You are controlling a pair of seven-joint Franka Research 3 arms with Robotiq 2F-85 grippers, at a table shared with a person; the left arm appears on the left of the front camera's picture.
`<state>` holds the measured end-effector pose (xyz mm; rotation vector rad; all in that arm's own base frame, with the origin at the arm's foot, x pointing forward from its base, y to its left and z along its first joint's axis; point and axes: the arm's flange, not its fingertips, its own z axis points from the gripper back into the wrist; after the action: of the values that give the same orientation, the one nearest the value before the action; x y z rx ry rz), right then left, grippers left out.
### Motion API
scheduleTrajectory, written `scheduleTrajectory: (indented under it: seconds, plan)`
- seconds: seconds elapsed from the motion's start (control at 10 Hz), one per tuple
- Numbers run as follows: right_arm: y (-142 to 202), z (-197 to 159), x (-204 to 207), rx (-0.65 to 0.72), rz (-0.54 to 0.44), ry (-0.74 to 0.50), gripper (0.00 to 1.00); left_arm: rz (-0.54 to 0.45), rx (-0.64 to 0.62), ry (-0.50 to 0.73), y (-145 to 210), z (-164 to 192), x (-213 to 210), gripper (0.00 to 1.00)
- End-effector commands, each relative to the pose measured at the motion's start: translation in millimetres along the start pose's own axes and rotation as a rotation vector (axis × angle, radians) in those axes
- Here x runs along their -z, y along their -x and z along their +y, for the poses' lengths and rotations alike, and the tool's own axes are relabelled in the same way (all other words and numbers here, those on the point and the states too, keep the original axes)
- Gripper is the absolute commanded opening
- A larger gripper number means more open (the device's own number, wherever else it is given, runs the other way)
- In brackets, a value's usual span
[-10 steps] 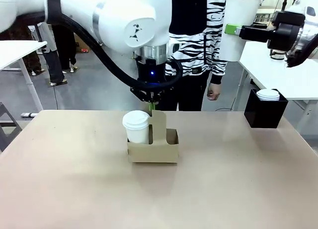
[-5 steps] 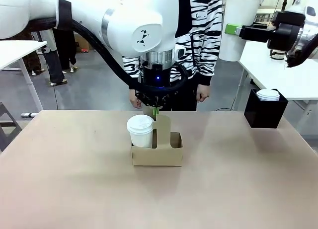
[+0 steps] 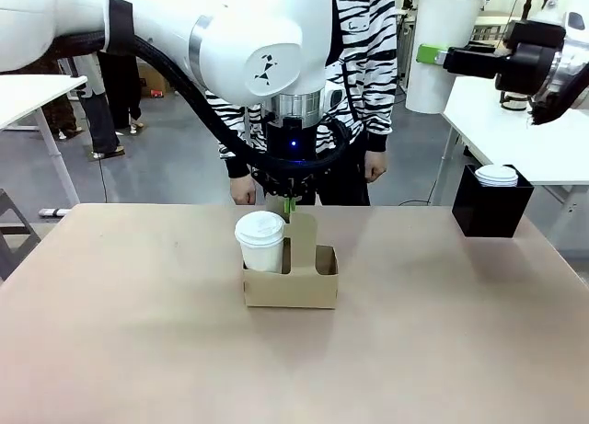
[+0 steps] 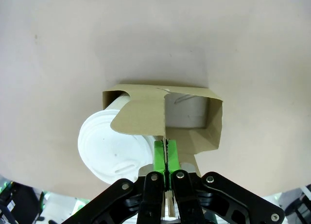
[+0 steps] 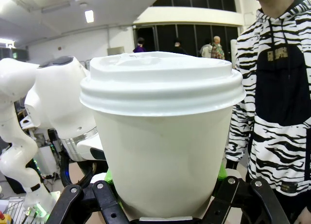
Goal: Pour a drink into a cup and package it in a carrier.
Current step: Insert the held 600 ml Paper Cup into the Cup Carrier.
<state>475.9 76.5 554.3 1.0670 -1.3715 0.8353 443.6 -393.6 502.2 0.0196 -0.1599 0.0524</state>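
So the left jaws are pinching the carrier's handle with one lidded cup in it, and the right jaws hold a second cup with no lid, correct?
No: the second cup wears a lid, as the right wrist view shows. The rest stands: left jaws pinch the carrier handle, one lidded cup in it.

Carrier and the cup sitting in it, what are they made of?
The carrier looks like brown cardboard: matte, with thin folded walls and cut edges. The cup in it seems to be white paper, plain and dull. Its lid is probably thin plastic, judging by its smooth moulded rings, though that is uncertain.
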Motion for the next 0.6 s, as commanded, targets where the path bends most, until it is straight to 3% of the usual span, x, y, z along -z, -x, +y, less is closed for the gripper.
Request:
scheduleTrajectory:
  seconds: [0.0,0.1,0.2,0.4,0.5]
  plan:
    - [-3,2,2,-0.003,-0.004,-0.002,0.8,-0.007,0.055,0.015,4,8,-3,0.6]
    - [-3,2,2,-0.003,-0.004,-0.002,0.8,-0.003,0.073,0.036,6,12,-8,0.7]
    - [0,0,0,0.0,0.0,0.0,0.8,0.015,0.12,0.044,10,16,-17,1.0]
    - [33,-14,38,0.046,0.123,-0.084,0.8,0.027,0.206,0.068,14,37,-41,1.0]
    - [50,-19,56,0.091,0.129,-0.152,0.8,0.042,0.274,0.088,16,56,-53,0.87]
